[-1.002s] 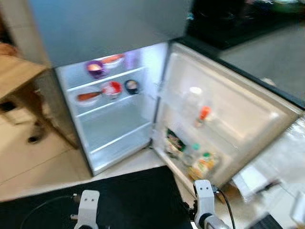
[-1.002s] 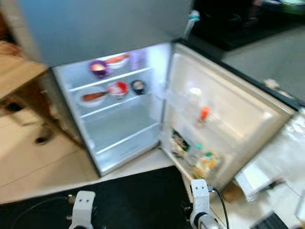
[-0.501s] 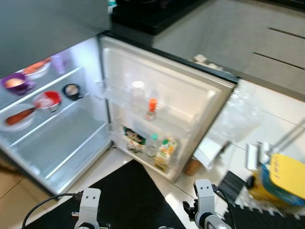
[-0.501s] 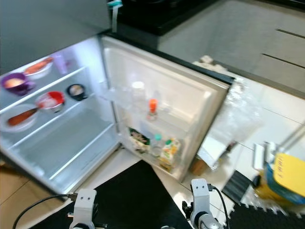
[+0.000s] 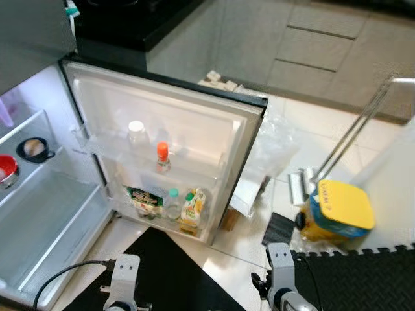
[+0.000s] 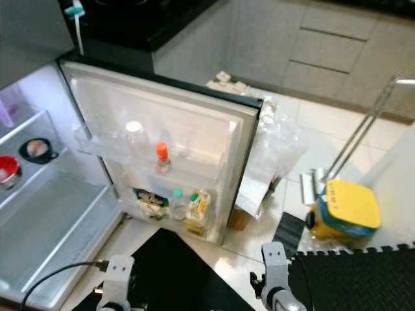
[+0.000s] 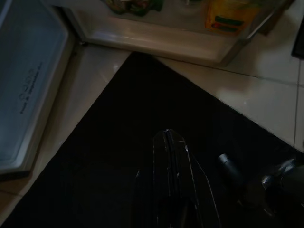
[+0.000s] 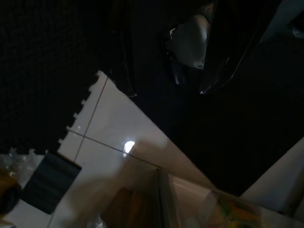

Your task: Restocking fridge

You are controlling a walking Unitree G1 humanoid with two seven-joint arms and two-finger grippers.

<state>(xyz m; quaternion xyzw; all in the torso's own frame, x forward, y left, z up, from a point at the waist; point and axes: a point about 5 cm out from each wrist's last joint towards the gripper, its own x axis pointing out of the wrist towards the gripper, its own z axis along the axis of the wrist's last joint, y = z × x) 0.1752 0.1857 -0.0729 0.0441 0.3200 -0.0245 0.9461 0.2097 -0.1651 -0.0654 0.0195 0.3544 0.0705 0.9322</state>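
Standing wide open across the left half of the frame, the fridge door (image 5: pixel 194 116) is seen with an orange-capped bottle (image 5: pixel 163 157) on its upper door shelf and a juice carton (image 5: pixel 192 207) beside a clear bottle (image 5: pixel 172 203) on the lower one. A red bowl (image 5: pixel 5 170) and a dark cup (image 5: pixel 32 149) are set on a shelf at the far left. A yellow mop bucket (image 5: pixel 338 210) is placed at the right on the tiled floor (image 5: pixel 249 249). The left end effector (image 7: pixel 170 147) is hung low over a black mat (image 5: pixel 175 272), its fingers clenched together. The right end effector's fingers are spread apart.
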